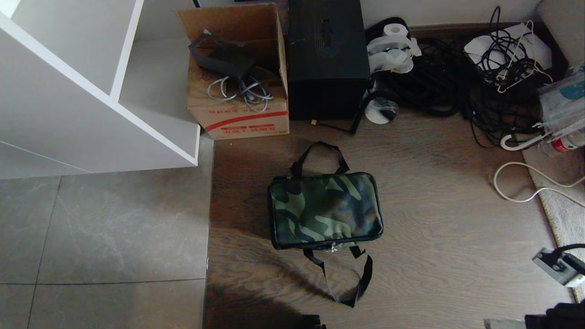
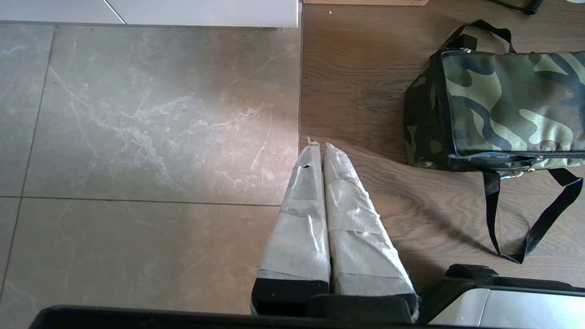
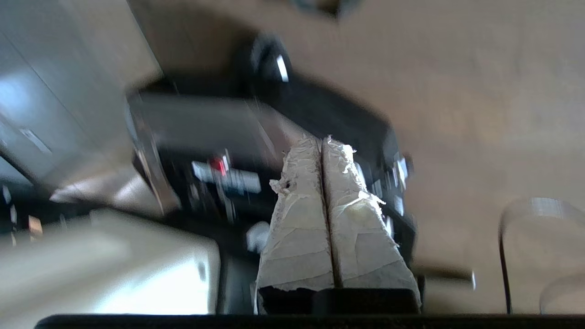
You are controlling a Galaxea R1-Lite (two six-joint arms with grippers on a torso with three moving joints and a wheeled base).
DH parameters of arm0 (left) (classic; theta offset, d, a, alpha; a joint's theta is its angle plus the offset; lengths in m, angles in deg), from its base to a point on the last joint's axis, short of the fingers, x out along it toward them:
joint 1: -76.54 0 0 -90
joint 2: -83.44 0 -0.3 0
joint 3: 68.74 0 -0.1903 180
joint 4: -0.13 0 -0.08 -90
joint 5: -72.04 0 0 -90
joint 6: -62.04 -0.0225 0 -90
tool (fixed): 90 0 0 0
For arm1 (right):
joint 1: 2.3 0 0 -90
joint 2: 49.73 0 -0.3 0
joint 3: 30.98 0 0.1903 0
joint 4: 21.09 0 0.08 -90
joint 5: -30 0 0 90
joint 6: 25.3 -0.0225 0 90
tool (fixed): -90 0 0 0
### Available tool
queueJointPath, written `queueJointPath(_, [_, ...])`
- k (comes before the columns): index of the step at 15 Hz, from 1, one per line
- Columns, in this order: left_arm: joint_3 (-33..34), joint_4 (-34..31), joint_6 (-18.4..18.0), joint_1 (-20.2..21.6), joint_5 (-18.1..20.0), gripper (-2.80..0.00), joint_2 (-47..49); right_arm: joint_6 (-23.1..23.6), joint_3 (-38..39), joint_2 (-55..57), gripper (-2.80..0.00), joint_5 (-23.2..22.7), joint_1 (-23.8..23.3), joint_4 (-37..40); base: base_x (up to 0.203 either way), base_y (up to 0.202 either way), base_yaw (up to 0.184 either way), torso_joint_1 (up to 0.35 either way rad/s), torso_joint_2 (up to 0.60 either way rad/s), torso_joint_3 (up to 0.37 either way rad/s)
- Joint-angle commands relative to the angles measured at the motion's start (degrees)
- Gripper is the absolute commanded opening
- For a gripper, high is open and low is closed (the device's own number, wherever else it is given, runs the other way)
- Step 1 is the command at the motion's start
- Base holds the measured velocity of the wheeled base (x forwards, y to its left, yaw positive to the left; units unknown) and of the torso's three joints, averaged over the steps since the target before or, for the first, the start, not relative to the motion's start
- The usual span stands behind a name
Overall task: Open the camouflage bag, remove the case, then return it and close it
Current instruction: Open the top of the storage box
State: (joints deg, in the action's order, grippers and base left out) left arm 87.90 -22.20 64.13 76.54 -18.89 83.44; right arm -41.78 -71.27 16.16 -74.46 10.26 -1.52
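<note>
Jaws pressed shut and empty on both the left gripper [image 2: 318, 147] and right gripper [image 3: 322, 140]. Nearer: left, beside the camouflage bag's [image 1: 324, 210] short end. Zipped, flat on wooden floor [image 1: 434, 219], long axis crosswise, by the tile edge.

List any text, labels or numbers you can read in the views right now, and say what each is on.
Nothing can be read.
Cardboard box: red stripe and red print on the front, too small to read.
Black box: a faint embossed mark on top, not readable.
Bottle at the right edge: red label, no letters resolvable.
Camouflage bag: no text visible.
Right wrist view: a red mark on dark equipment, too blurred to read.
</note>
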Motion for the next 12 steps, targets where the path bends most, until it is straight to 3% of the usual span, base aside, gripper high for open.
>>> queueJointPath(1, [0.53,0.02,0.02,0.00,-0.04,-2.80,0.00,-0.38,-1.57,16.30,-2.80,-0.29,1.20,-14.76,0.000,0.000,0.000,0.000,0.00,0.000])
queueJointPath(4, [0.53,0.02,0.02,0.00,-0.04,-2.80,0.00,-1.67,-3.74,28.24,-2.80,-0.49,3.70,-26.35,0.000,0.000,0.000,0.000,0.00,0.000])
queueJointPath(7, [0.53,0.02,0.02,0.00,-0.04,-2.80,0.00,-6.53,-5.11,30.66,-2.80,-0.50,6.17,-38.18,0.000,0.000,0.000,0.000,0.00,0.000])
queueJointPath(9, [0.53,0.02,0.02,0.00,-0.13,-2.80,0.00,-6.88,-5.04,27.64,-2.80,-0.83,6.24,-38.64,0.000,0.000,0.000,0.000,0.00,0.000])
queueJointPath(12, [0.53,0.02,0.02,0.00,-0.04,-2.80,0.00,-7.04,-1.79,20.43,-2.80,-2.45,6.25,-32.33,0.000,0.000,0.000,0.000,0.00,0.000])
